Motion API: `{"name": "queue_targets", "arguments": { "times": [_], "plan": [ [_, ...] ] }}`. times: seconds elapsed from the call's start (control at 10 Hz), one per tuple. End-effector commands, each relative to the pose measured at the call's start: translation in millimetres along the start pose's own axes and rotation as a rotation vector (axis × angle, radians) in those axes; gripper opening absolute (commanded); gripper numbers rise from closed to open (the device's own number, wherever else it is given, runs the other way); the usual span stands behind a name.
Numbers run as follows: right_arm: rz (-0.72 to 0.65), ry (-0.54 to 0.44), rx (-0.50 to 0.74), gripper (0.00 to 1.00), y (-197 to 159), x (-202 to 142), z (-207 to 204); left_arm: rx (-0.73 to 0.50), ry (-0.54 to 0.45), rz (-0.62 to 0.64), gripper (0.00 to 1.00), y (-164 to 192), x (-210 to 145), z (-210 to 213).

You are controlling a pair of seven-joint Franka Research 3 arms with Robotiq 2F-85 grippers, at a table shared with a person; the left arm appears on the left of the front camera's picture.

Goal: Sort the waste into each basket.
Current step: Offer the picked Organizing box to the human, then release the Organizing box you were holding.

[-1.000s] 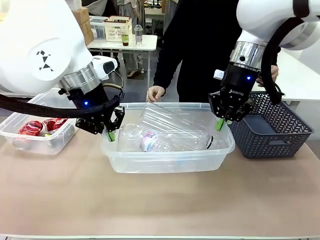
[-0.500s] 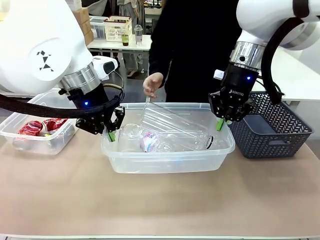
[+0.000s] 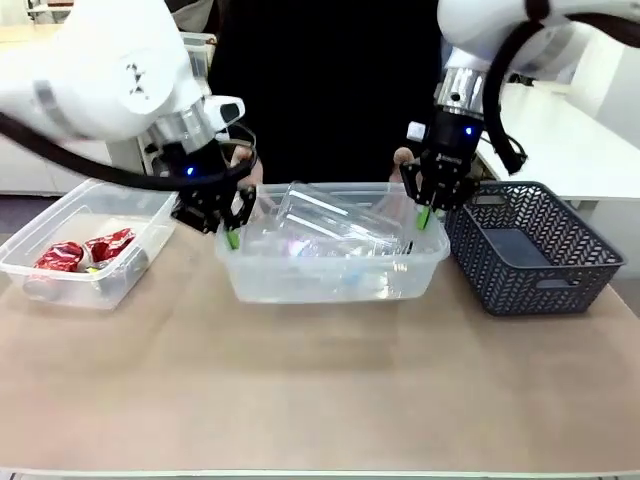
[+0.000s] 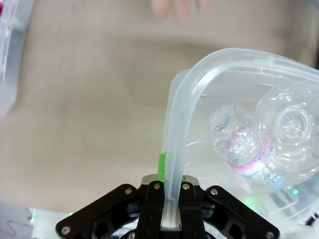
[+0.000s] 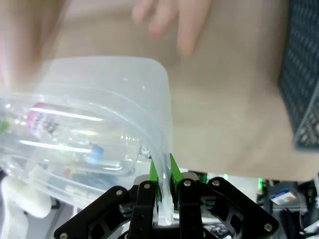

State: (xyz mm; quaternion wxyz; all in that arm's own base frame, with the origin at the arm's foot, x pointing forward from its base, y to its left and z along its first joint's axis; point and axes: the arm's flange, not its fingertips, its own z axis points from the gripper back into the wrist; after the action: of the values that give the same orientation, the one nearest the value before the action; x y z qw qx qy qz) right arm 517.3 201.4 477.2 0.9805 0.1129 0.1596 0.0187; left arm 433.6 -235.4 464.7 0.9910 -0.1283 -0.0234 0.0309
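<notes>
The middle clear tub (image 3: 330, 268) holds several clear plastic bottles (image 3: 335, 232). My left gripper (image 3: 232, 235) is shut on its left rim and my right gripper (image 3: 424, 216) is shut on its right rim. In the left wrist view my gripper (image 4: 168, 211) pinches the rim (image 4: 175, 149), with the crumpled bottles (image 4: 259, 144) inside the tub. The right wrist view shows my gripper (image 5: 163, 201) clamping the tub wall (image 5: 157, 129), with a blue-capped bottle (image 5: 75, 139) behind it. A second clear tub (image 3: 60, 290) at the left holds crushed red cans (image 3: 85, 252).
A dark grey lattice basket (image 3: 535, 250) stands right of the middle tub, close to my right gripper. A person in black stands behind the tub, with one hand (image 3: 402, 160) near my right gripper. Fingers (image 5: 169, 20) show beyond the rim. Bare table lies in front.
Both arms have carried the middle tub away from me toward the person. The person's hand has left the tub's back rim. The left tub and the grey basket have stayed put.
</notes>
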Motion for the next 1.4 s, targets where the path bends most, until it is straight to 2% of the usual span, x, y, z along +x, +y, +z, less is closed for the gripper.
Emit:
{"name": "queue_targets", "arguments": {
  "times": [0.0, 0.1, 0.2, 1.3],
  "plan": [
    [0.017, 0.045, 0.052, 0.07, 24, 35, 15, -0.06, 0.027, 0.041, 0.03, -31, 37, -6],
    [0.038, 0.036, 0.062, 0.07, 22, 40, 12, -0.09, 0.042, 0.086, 0.03, -30, 47, -7],
    [-0.004, 0.011, -0.001, 0.07, -4, 28, 3, -0.01, 0.017, 0.018, 0.03, 0, 29, -9],
    [-0.002, 0.021, -0.015, 0.07, -7, 34, 3, -0.004, 0.025, 0.011, 0.03, -2, 33, -8]
  ]
}}
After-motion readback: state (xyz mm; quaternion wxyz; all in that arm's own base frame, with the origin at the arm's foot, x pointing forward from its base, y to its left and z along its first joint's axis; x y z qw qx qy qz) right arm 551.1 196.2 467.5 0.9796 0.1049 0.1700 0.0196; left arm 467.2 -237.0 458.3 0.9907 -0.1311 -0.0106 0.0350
